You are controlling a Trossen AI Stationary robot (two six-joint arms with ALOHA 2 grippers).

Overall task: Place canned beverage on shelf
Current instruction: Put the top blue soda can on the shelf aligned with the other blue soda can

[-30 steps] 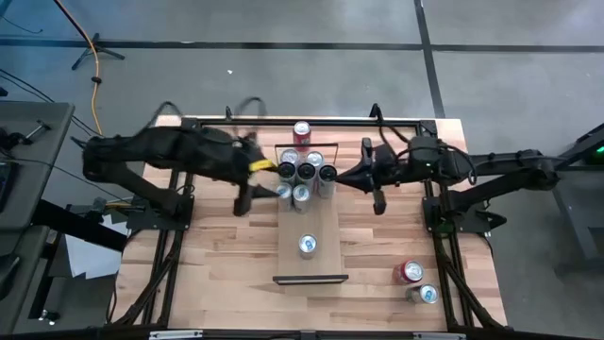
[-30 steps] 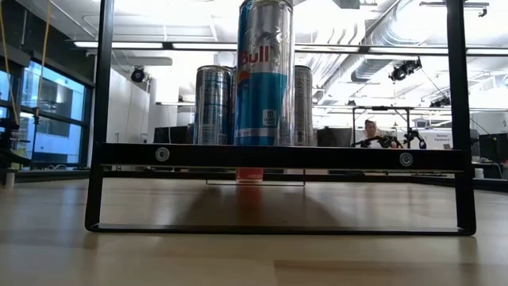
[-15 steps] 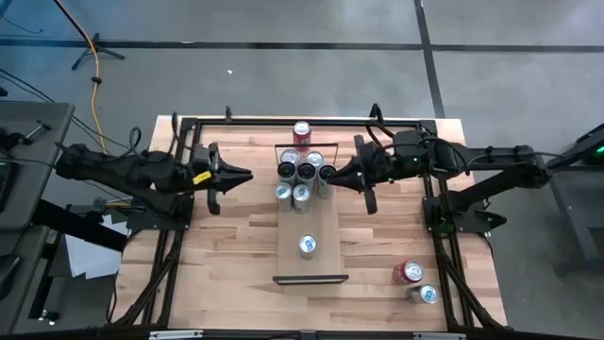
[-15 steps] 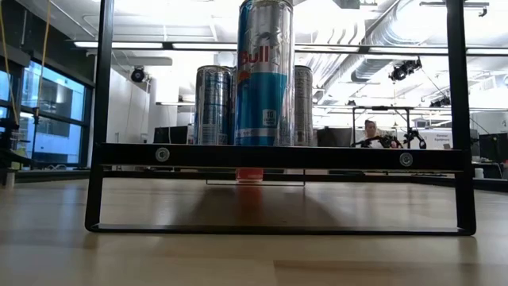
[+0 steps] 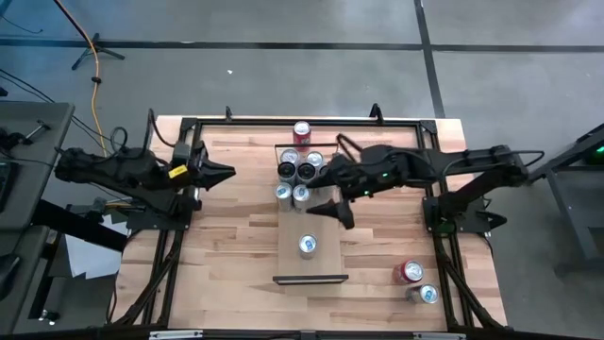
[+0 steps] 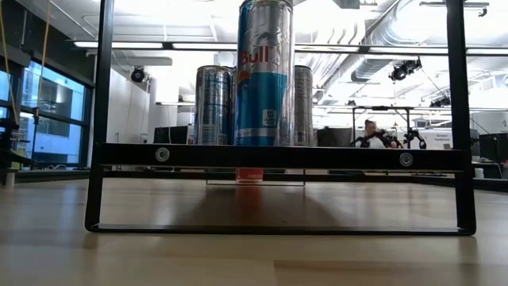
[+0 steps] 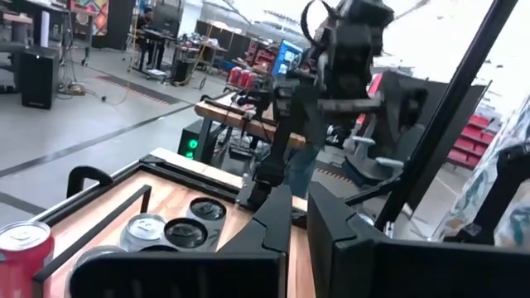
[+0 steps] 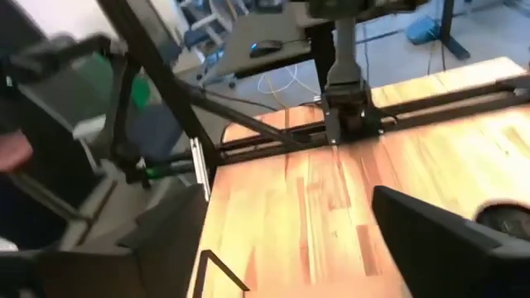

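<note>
Your right gripper hangs open and empty over the shelf, beside the can cluster at twelve o'clock. The left gripper waits closed at nine. Next, I judge, you fetch the lone can on the shelf.

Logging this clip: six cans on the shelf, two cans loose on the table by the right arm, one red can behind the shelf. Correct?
Not quite. The high view shows eight cans on the shelf: seven clustered at its far end, one alone nearer. The two loose cans and red can are right.
</note>
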